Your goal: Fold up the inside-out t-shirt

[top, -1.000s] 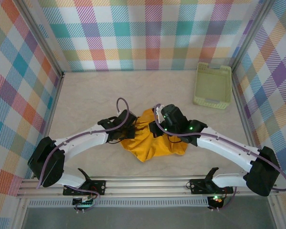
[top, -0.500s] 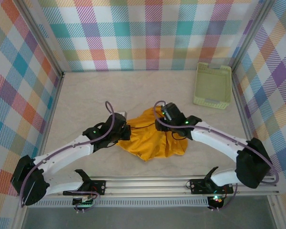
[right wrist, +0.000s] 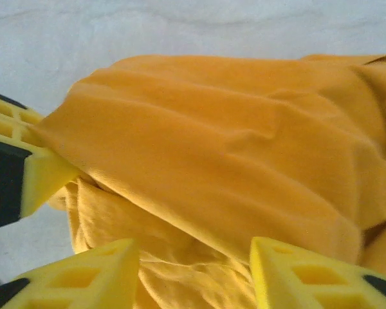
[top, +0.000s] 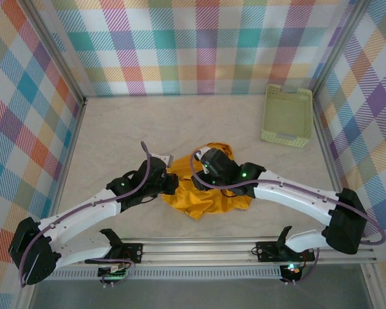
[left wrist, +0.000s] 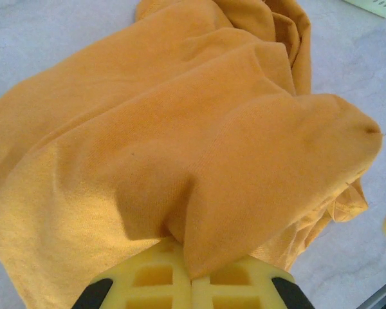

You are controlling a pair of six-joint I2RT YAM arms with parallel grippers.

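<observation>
Nothing legible at this moment, folks: no text, label, brand, number or sign can be read in any view. The t-shirt (top: 202, 201) turns only mustard cloth with a small, unreadable dark mark to the cameras.
</observation>
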